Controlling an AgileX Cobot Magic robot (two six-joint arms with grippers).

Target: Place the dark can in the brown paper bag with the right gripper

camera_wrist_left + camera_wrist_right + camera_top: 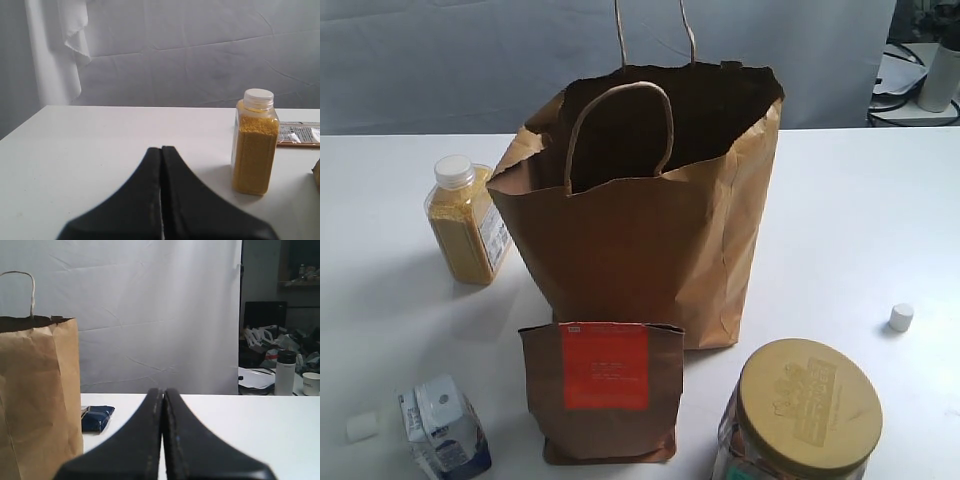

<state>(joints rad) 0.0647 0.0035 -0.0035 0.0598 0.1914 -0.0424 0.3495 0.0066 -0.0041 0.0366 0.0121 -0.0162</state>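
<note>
The brown paper bag stands open and upright in the middle of the white table, its loop handles up; its side also shows in the right wrist view. The dark can is not in any view. My right gripper is shut with nothing between its fingers, high over the table beside the bag. My left gripper is shut too, empty, facing the yellow-grain bottle. Neither gripper appears in the exterior view.
A yellow-grain bottle stands left of the bag. In front are a small brown pouch with orange label, a gold-lidded jar and a small carton. A white cap lies right. A dark blue packet lies behind the bag.
</note>
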